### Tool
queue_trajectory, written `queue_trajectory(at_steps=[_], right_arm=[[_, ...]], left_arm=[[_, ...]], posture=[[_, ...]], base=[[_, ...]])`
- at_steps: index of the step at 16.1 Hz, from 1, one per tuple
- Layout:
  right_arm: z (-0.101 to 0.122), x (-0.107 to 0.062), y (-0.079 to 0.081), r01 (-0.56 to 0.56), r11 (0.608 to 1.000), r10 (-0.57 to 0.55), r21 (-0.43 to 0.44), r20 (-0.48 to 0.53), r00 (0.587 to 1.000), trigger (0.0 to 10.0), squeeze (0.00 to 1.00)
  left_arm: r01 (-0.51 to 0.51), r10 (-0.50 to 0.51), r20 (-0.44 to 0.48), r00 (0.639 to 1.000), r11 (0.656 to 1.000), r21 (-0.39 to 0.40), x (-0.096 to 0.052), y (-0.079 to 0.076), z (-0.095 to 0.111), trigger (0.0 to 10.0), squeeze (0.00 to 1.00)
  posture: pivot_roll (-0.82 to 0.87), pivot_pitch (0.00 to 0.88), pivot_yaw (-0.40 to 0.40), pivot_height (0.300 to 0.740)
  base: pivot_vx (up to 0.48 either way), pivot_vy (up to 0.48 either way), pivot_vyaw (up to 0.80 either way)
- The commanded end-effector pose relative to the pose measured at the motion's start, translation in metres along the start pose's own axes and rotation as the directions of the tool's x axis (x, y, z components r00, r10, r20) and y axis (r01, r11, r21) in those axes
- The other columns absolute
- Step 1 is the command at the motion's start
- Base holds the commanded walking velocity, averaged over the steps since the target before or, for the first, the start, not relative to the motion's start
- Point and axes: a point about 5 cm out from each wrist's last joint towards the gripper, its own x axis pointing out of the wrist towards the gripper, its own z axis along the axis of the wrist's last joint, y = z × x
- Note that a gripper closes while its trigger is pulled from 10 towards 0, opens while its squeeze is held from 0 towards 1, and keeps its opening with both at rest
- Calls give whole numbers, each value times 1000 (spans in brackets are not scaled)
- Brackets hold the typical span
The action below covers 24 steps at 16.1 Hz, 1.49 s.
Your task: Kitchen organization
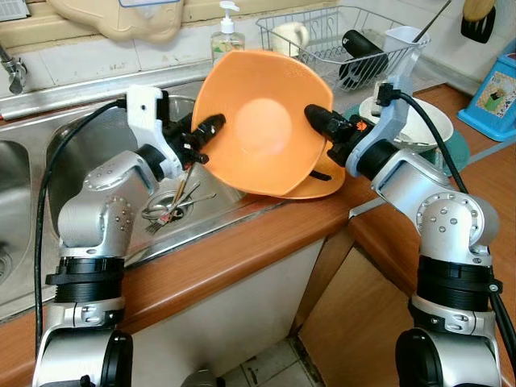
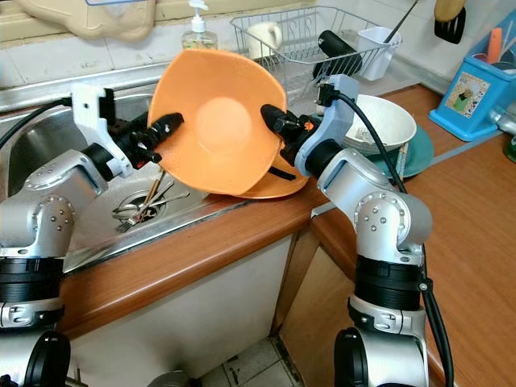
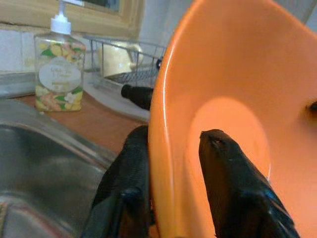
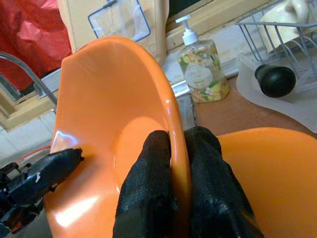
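- The large orange plastic bowl is held tilted in the air over the edge of the steel sink, its hollow facing the head camera.
- The left pincer is open around the bowl's left rim; the left wrist view shows one finger inside and one behind the wall.
- The right pincer is closed on the opposite rim; the right wrist view shows both fingers pressed either side of the edge.
- The right wrist view reveals a second orange dish beneath the bowl; the head views show just its rim, so its shape is probably a plate.
- Cutlery lies around the sink drain.
- Behind stand a clear soap pump bottle and a wire dish rack.
- A white bowl on a teal plate sits on the wooden tabletop, partly hidden by the right arm.
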Motion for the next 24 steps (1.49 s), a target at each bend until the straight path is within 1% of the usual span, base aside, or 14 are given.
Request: queue_trajectory(at_steps=[1, 2, 6, 7, 8, 14, 15, 16, 17, 18, 19, 20, 22, 24], right_arm=[[4, 0, 4, -17, 1000, 18, -16, 24, 1000, 2706, 0], [4, 0, 4, -11, 1000, 12, -26, 24, 1000, 10000, 0], [3, 1, 2, 14, 999, -13, -40, 20, 1000, 10000, 0], [3, 1, 2, 11, 999, -10, -35, 22, 1000, 10000, 682], [3, 1, 2, 7, 1000, -6, -27, 23, 1000, 10000, 1000], [5, -1, 2, 8, 997, -6, -71, 22, 1000, 10000, 1000], [4, -2, 4, -6, 996, 7, -84, 16, 1000, 10000, 933], [2, -3, 8, -31, 992, 30, -125, -8, 1000, 10000, 86], [1, -3, 9, -36, 991, 34, -132, -14, 999, 10000, 86], [-4, -4, 13, -60, 977, 49, -205, -58, 997, 10000, 0], [-10, -5, 18, -99, 960, 72, -264, -108, 992, 10000, 0], [-17, -9, 25, -167, 938, 119, -304, -171, 978, 10000, 0], [-25, -14, 33, -239, 911, 163, -337, -237, 958, 10000, 0], [-31, -16, 36, -274, 893, 180, -356, -275, 944, 10000, 0]], left_arm=[[28, -28, 25, 999, 1000, -7, 0, -6, 5, 0, 0], [26, -26, 33, 999, 999, -22, -1, -5, 6, 0, 0], [4, 2, 69, 998, 997, -78, -5, 0, 10, 0, 0], [1, 6, 75, 997, 996, -90, -6, 1, 10, 0, 0], [-1, 8, 78, 997, 995, -96, -7, 1, 10, 0, 0], [-75, 115, 211, 971, 979, -190, -19, 22, 32, 0, 0], [-94, 142, 233, 962, 974, -204, -23, 28, 37, 0, 0], [-147, 198, 259, 945, 968, -203, -28, 38, 43, 0, 0], [-159, 210, 262, 942, 967, -201, -29, 40, 43, 0, 0], [-259, 291, 242, 925, 953, -157, -32, 51, 42, 0, 0], [-385, 394, 203, 896, 919, -85, -35, 65, 37, 0, 0], [-520, 515, 145, 845, 854, 2, -39, 83, 28, 0, 0], [-623, 615, 107, 781, 780, 60, -43, 99, 18, 0, 0], [-641, 640, 60, 766, 754, 142, -41, 104, 8, 0, 0]], posture=[[-3, 0, 20, 740], [-2, 0, 22, 740], [-8, 0, 23, 740], [-8, 0, 23, 740], [-9, 0, 23, 740], [-6, 0, 24, 740], [-5, 0, 24, 740], [-5, 0, 25, 740], [-5, 0, 25, 740], [-7, 0, 26, 740], [-6, 0, 23, 740], [-1, 0, 17, 740], [-1, 0, 16, 740], [-5, 0, 18, 740]], base=[[0, 0, 0], [0, 0, 0], [0, 0, 0], [0, 0, 0], [0, 0, 0], [0, 0, 0], [0, 0, 0], [0, 0, 0], [0, 0, 0], [0, 0, 0], [0, 0, 0], [0, 0, 0], [0, 0, 0], [0, 0, 0]])
